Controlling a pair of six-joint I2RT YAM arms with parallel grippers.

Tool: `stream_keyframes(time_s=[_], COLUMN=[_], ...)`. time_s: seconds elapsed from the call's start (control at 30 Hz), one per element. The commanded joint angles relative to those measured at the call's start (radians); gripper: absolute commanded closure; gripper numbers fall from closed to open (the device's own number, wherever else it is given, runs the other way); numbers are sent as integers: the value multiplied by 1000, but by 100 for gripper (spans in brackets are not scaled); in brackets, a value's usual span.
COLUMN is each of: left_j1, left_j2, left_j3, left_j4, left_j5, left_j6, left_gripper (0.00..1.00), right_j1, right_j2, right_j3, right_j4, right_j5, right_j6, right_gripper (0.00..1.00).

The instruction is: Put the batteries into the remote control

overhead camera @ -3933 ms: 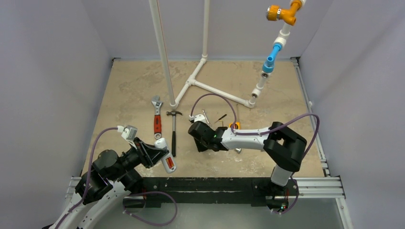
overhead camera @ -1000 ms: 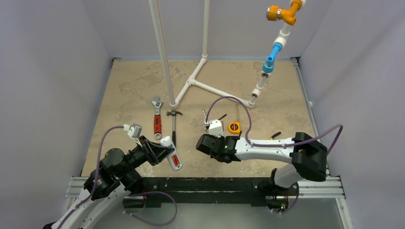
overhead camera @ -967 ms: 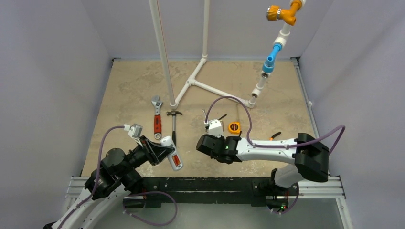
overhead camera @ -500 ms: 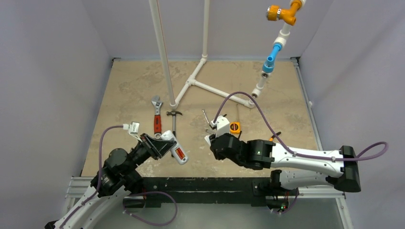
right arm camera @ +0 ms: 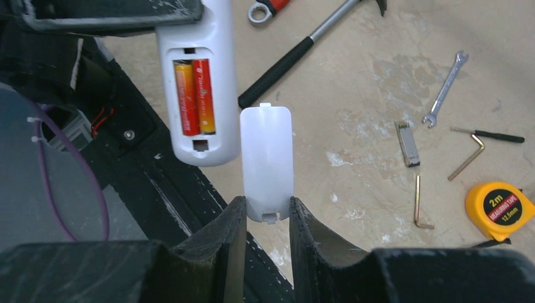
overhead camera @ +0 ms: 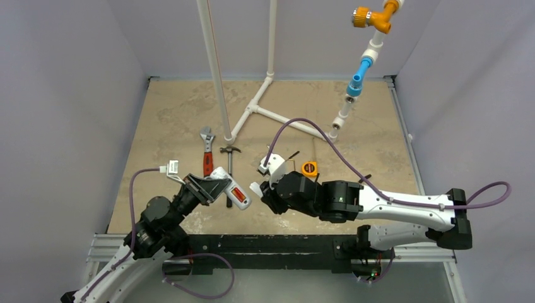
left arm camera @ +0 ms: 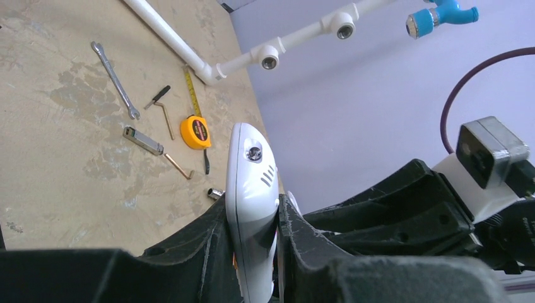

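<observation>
The white remote control [overhead camera: 228, 188] hangs over the front part of the table, back side up, with my left gripper [overhead camera: 213, 188] shut on its body [left arm camera: 252, 189]. In its open recess lie two orange-red batteries [right arm camera: 194, 96] side by side, seen from above as a red patch [overhead camera: 238, 197]. My right gripper [right arm camera: 267, 211] is shut on the edges of a white battery cover [right arm camera: 267, 158], which sits just right of the remote's [right arm camera: 197, 76] lower end without touching it. From above, the cover [overhead camera: 255, 188] and right gripper [overhead camera: 265, 196] are close beside the remote.
A hammer [overhead camera: 229, 173] and a red-handled wrench [overhead camera: 206, 159] lie behind the remote. An orange tape measure [right arm camera: 499, 208], a spanner [right arm camera: 445, 91], hex keys [right arm camera: 468, 156] and a small metal bar [right arm camera: 407, 144] lie to the right. White pipe frame [overhead camera: 277, 117] stands behind. Black rail [overhead camera: 290, 243] borders the front.
My right arm has swung left and brought the cover up beside the remote. The left gripper has turned and shifted the remote back from the front rail.
</observation>
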Motion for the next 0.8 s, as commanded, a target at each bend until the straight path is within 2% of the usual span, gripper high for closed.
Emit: stream_keyframes(time_s=[0.0,0.17,0.53,0.77], left_j1=[-3,-3,-3,-3], left_j2=[-13,21,29,43], left_j3=[-9,-9,2,17], left_j4=[82,67,22,-19], left_j5=[-40,-52,-73,-83], left_j6=[-43,-57,-80,-97], left_gripper=[100,100,100,100], right_j1=[15,23,55,58], right_j2=[17,79,226,267], right_j3=[81,152,282,319], right_j4=[46,12,-96,-107], right_j5=[-17,-35,50,82], right_j6=[-57,-67,-47,-47], right_gripper=[87,87,88,88])
